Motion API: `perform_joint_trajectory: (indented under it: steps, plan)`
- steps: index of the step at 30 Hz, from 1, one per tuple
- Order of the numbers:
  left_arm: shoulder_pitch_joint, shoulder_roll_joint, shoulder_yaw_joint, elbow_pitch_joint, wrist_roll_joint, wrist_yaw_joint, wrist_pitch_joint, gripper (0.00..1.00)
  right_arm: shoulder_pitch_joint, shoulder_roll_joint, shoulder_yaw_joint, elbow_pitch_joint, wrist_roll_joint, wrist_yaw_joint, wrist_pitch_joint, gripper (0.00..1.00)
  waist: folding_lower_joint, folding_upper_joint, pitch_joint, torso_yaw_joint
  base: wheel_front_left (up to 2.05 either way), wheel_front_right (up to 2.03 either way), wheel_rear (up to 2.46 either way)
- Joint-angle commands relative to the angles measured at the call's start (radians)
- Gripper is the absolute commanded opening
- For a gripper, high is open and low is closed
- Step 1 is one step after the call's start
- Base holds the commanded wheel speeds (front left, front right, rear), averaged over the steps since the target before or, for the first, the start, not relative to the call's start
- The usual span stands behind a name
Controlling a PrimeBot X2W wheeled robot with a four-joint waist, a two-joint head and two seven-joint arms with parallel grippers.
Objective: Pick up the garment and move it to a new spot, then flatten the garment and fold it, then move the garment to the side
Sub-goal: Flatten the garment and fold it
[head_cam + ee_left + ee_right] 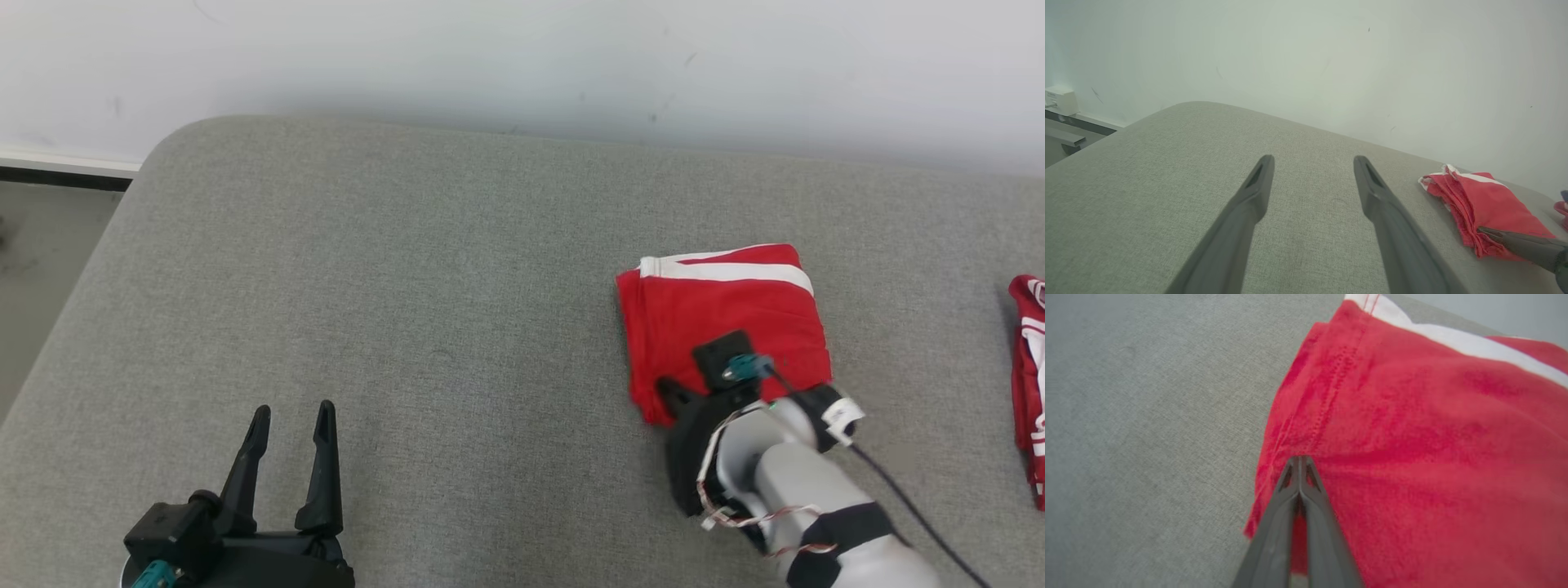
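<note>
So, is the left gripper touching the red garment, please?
No, the left gripper stands open over the grey cushion, apart from the red garment.

No text readable. White tag (pixel 842 415) on forearm (pixel 816 482), behind right fingers (pixel 1274 539): too small to read. Red garment (pixel 718 318) at tips of those fingers: no legible print, label or number.

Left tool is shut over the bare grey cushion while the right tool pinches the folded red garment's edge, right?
Not quite: the left tool is open over the cushion, as the left wrist view shows; the right tool does pinch the garment.
</note>
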Motion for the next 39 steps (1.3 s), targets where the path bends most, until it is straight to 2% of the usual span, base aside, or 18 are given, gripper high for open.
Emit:
perform_joint_trajectory:
  steps: [1,6,10,16,17,18,19,20,24,32,36,39]
  plan:
    - [-0.003,0.001,0.001,-0.001,-0.002,0.003,0.0,1.0,0.022,0.014,0.022,-0.01,0.011,-0.003,0.008,0.0,-0.0001,0.0,-0.002,0.0,0.0,0.0,0.0]
    - [0.002,0.001,0.006,0.0,0.002,0.005,0.0,1.0,0.044,0.046,0.084,-0.069,0.085,-0.003,-0.001,0.0,-0.0001,0.0,-0.011,-0.007,0.0,0.0,0.0]
    - [0.01,0.001,0.014,0.001,0.007,0.006,0.0,1.0,0.052,0.056,0.093,-0.122,0.146,-0.003,-0.03,0.0,-0.0001,0.0,-0.025,-0.018,0.0,0.0,0.0]
    - [0.028,0.001,0.036,0.015,0.028,0.001,0.0,1.0,0.075,0.038,0.017,-0.23,0.196,-0.003,-0.139,0.0,-0.0001,0.0,-0.064,-0.055,0.0,0.0,0.0]
    - [0.031,0.001,0.039,0.018,0.03,0.001,0.0,1.0,0.084,0.029,-0.008,-0.245,0.188,-0.003,-0.159,0.29,-0.0001,0.0,-0.072,-0.062,0.0,0.0,0.0]
    - [0.033,0.001,0.045,0.019,0.031,0.001,0.0,1.0,0.094,0.022,-0.031,-0.259,0.179,-0.003,-0.177,0.42,-0.0001,0.0,-0.08,-0.071,0.0,0.0,0.0]
    - [0.034,0.001,0.049,0.022,0.032,-0.001,0.0,1.0,0.107,0.016,-0.058,-0.275,0.173,-0.003,-0.195,0.86,-0.0001,0.0,-0.087,-0.078,0.0,0.0,0.0]
    - [0.037,0.001,0.052,0.021,0.034,0.0,0.0,1.0,0.12,0.011,-0.082,-0.29,0.162,-0.003,-0.211,1.0,-0.0001,0.0,-0.095,-0.086,0.0,0.0,0.0]
    - [0.061,0.001,0.062,0.015,0.039,0.007,0.0,1.0,0.193,-0.021,-0.19,-0.356,0.114,-0.003,-0.251,1.0,-0.0001,0.0,-0.12,-0.117,0.0,0.0,0.0]
    - [0.094,0.002,0.067,0.006,0.052,0.01,0.0,1.0,0.345,-0.069,-0.393,-0.466,0.031,-0.003,-0.263,1.0,-0.0001,0.0,-0.143,-0.16,0.0,0.0,0.0]
    - [0.094,0.004,0.074,0.023,0.065,0.006,0.0,1.0,0.404,-0.091,-0.436,-0.498,0.001,-0.003,-0.262,1.0,-0.0001,0.0,-0.153,-0.176,0.0,0.0,0.0]
    - [0.098,0.011,0.083,0.039,0.076,0.001,0.0,1.0,0.436,-0.104,-0.431,-0.513,-0.01,-0.003,-0.267,1.0,-0.0001,0.0,-0.161,-0.191,0.0,0.0,0.0]
